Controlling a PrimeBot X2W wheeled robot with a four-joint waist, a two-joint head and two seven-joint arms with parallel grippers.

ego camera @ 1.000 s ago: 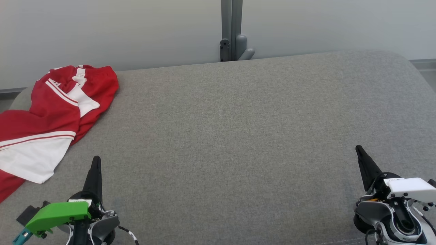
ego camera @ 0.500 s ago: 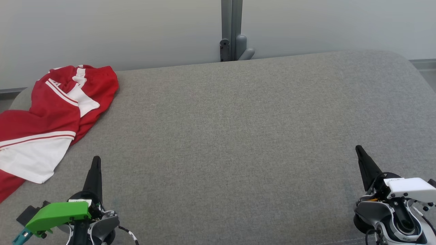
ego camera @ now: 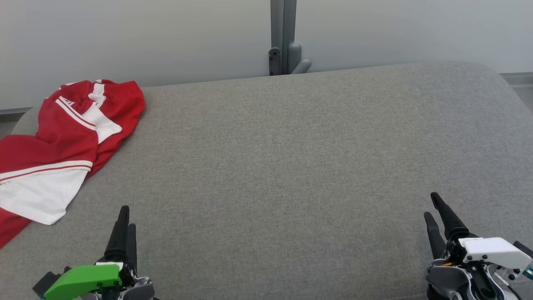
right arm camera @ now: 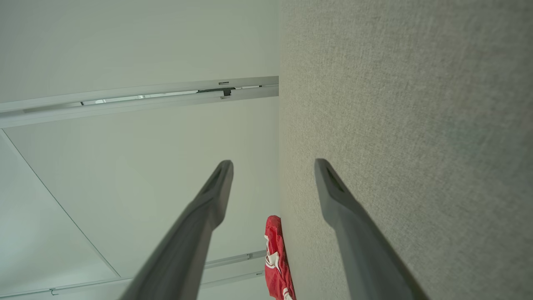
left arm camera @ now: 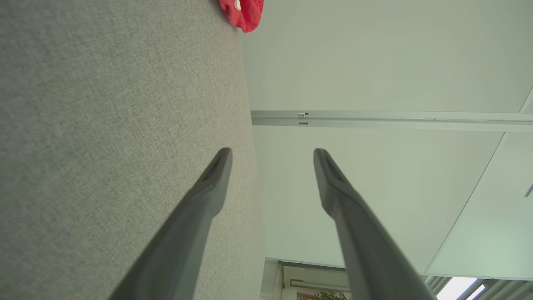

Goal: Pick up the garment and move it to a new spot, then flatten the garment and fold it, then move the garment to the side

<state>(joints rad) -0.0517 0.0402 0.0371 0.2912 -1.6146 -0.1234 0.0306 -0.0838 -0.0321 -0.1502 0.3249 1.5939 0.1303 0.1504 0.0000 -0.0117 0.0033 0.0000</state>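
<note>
Looking down from the head, you have the garment (ego camera: pixel 62 141) bunched at the far left of the grey cushion (ego camera: pixel 283 166). It is red with white panels and stripes, and its near part runs off that view's left edge. Your left gripper (ego camera: pixel 127 218) sits at the lower left over bare cushion, near the garment's white panel but apart from it, with a green cover (ego camera: pixel 81 279) on its wrist. Your right gripper (ego camera: pixel 430 205) sits at the lower right, well apart from the garment, under a white cover (ego camera: pixel 495 250). A grey post (ego camera: pixel 283 37) stands against the pale wall (ego camera: pixel 125 37) behind the cushion's far edge.

From the left wrist, you see that gripper's fingers (left arm camera: pixel 200 200) spread wide with nothing between them. The cushion lies along the left, and a scrap of red garment (left arm camera: pixel 243 12) shows at the top edge.

From the right wrist, its fingers (right arm camera: pixel 204 208) are likewise wide and empty. The cushion fills the right side, and the garment (right arm camera: pixel 277 258) shows small and low between the fingers, at the cushion's edge.
</note>
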